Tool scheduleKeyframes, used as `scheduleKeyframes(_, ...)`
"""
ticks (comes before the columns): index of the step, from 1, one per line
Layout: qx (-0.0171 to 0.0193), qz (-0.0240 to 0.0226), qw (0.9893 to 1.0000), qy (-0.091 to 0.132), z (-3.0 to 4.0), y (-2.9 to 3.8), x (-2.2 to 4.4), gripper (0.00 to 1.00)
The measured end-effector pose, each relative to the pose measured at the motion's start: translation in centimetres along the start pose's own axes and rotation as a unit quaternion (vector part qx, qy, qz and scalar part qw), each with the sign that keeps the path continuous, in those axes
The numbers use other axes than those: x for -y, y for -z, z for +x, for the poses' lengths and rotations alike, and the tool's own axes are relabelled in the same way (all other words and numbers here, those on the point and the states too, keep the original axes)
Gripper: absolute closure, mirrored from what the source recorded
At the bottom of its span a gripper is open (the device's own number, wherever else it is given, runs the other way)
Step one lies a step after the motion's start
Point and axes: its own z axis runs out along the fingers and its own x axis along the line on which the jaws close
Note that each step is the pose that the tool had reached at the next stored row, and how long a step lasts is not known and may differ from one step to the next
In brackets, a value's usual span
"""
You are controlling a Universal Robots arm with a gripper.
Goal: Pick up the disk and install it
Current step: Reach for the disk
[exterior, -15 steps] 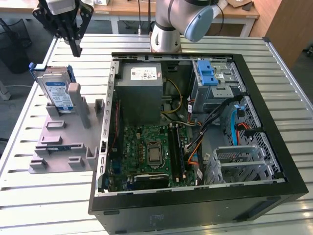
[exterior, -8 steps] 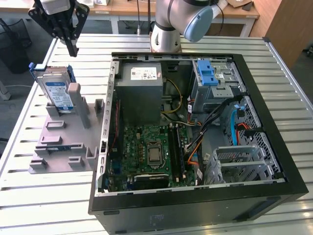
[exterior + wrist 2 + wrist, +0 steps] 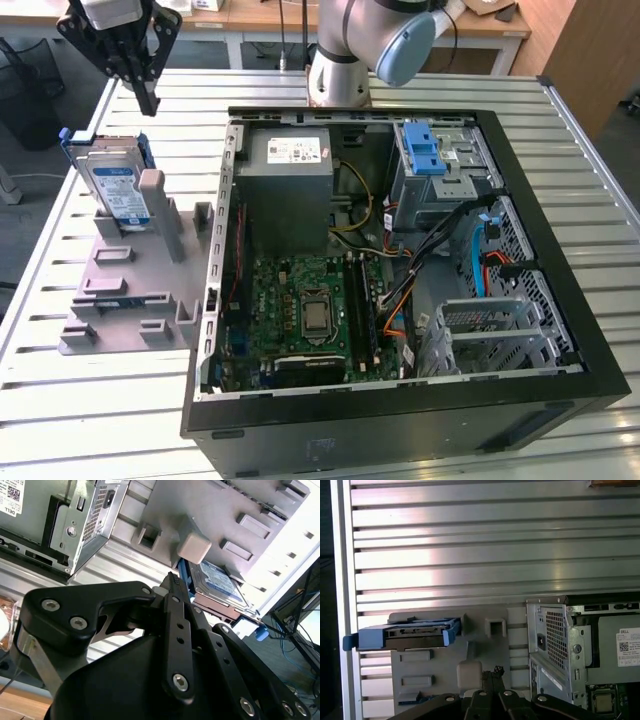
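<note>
Heads up: your gripper (image 3: 148, 98) is hanging above the far end of the grey holder (image 3: 120, 290), fingers pressed together with nothing between them. Nothing is touching the disk (image 3: 112, 188). It's standing on edge in that holder, near the table (image 3: 60, 420) edge on the exterior view's left, outside the open computer case (image 3: 590, 390). In the second wrist view you can see the disk (image 3: 220, 582) out past the fingertips, with the holder's rounded post (image 3: 194, 547) right beside it.

Stuff I'd worry about, just my read:

- **Fingers together:** coming down on the disk like that would ram its top edge instead of straddling it.
- **The post:** it sits close beside one side edge of the disk, so a finger could catch on it or tip the disk in its slot.
- **The blue side rails:** they're plastic, so a grip on them might slip or twist.
- **Inside the case:** the cables (image 3: 450, 225) draped in front of the drive cage (image 3: 440, 185) look like they could snag the disk on its way in.
</note>
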Motion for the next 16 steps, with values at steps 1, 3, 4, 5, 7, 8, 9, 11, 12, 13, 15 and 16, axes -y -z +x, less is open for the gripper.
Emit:
scheduleKeyframes(1,0.0000,0.0000,1.0000,0.000,0.06,0.00,-0.01,0.89)
scheduleKeyframes(3,0.0000,0.0000,1.0000,0.000,0.26,0.00,-0.07,0.89)
scheduleKeyframes(4,0.0000,0.0000,1.0000,0.000,0.38,-0.01,-0.10,0.89)
scheduleKeyframes(5,0.0000,0.0000,1.0000,0.000,0.50,-0.01,-0.13,0.89)
scheduleKeyframes(7,0.0000,0.0000,1.0000,0.000,0.78,-0.01,-0.19,0.89)
scheduleKeyframes(8,0.0000,0.0000,1.0000,0.000,0.94,-0.02,-0.20,0.89)
scheduleKeyframes(9,0.0001,0.0000,1.0000,0.000,1.10,-0.03,-0.21,0.89)
scheduleKeyframes(11,0.0000,0.0000,1.0000,0.000,1.37,-0.05,-0.22,0.89)
scheduleKeyframes(12,0.0000,0.0000,1.0000,0.000,1.48,-0.07,-0.23,0.89)
scheduleKeyframes(13,-0.0001,0.0000,1.0000,0.000,1.60,-0.08,-0.25,0.89)
scheduleKeyframes(15,-0.0001,-0.0001,1.0000,0.000,1.89,-0.12,-0.28,0.89)
scheduleKeyframes(16,-0.0001,0.0000,1.0000,0.000,2.03,-0.12,-0.30,0.89)
